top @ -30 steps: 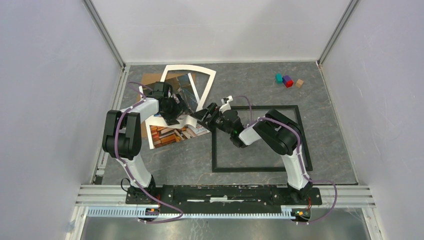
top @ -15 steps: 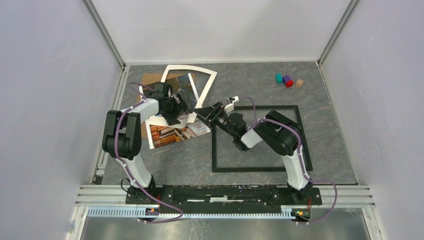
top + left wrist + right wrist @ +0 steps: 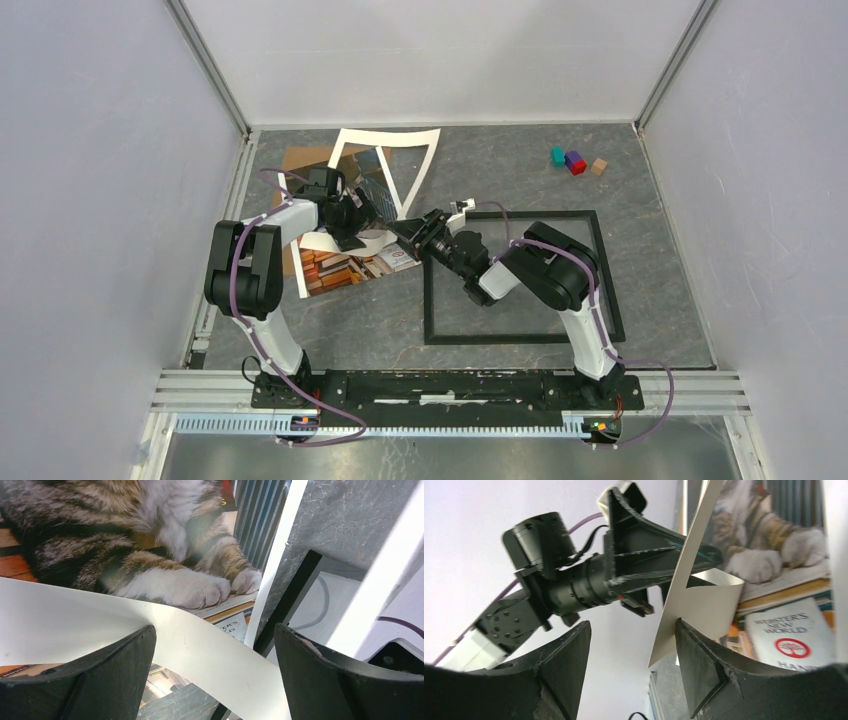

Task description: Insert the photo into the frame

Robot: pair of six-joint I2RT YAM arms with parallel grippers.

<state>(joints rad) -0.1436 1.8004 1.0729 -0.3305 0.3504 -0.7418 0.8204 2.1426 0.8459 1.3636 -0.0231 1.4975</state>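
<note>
The photo (image 3: 345,265) lies face up at centre left of the top view, outside the black frame (image 3: 500,338), which lies flat just to its right. A white mat (image 3: 410,160) rises bent over the photo's upper part. The left gripper (image 3: 358,218) hangs above the cat's paws, fingers wide apart, a strip of the mat crossing between them. The right gripper (image 3: 408,230) reaches in by the frame's upper left corner, its fingers also apart around the mat's edge.
</note>
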